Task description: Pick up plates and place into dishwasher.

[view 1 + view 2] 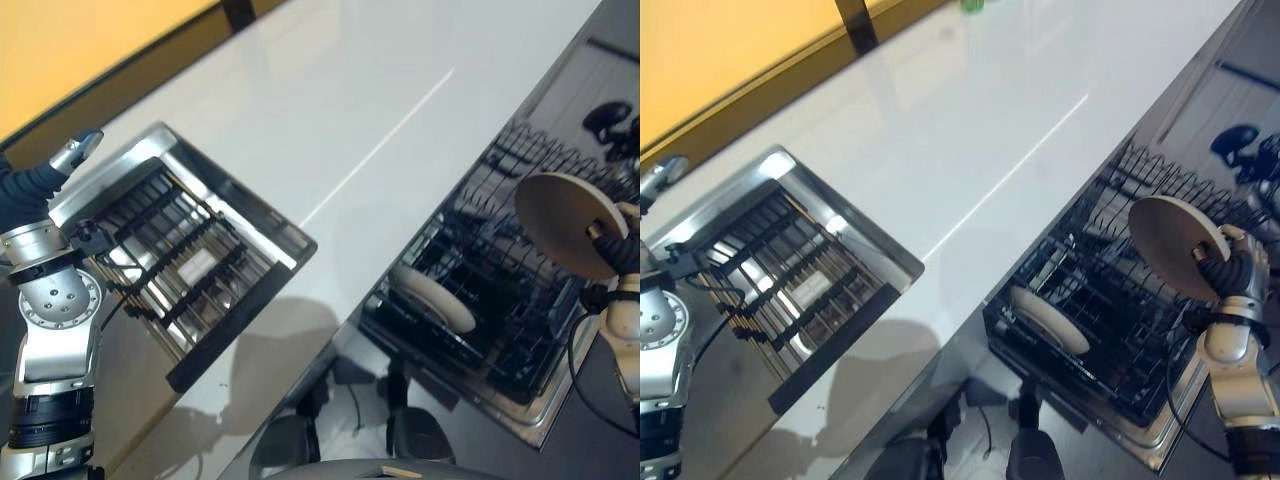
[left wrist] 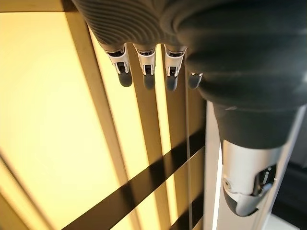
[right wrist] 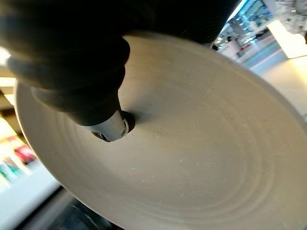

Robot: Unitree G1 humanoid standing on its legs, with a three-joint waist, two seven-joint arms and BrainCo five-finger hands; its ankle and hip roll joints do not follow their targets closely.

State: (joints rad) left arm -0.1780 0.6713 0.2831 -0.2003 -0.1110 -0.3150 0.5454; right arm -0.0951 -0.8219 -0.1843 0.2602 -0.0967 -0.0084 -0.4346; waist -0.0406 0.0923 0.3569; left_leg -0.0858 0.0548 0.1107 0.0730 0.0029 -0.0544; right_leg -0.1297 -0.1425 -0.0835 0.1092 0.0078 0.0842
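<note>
Plate (image 1: 1177, 247) in my right hand (image 1: 1235, 262) is held up on edge above the dishwasher rack (image 1: 1110, 320), tilted, its pale round face turned toward the counter (image 1: 970, 120). In the right wrist view my thumb presses against the plate's face, so I read that hand as clamped on it, though I cannot see the fingers behind the rim. My right arm comes up from the lower right with the wrist bent toward the rack, the plate riding near the rack's far right side, clear of the wires. A second plate (image 1: 432, 297) already sits in the rack, leaning among the tines toward the side nearest the counter. My left arm is raised at the left edge of the head views, the left hand (image 1: 75, 150) just beside the corner of a sink (image 1: 180, 250) that has a wire drying rack (image 1: 165, 260) inside it. In the left wrist view the fingers (image 2: 123, 72) hang straight and apart, holding nothing, in front of a yellow wall (image 2: 48, 120) with dark bands.
</note>
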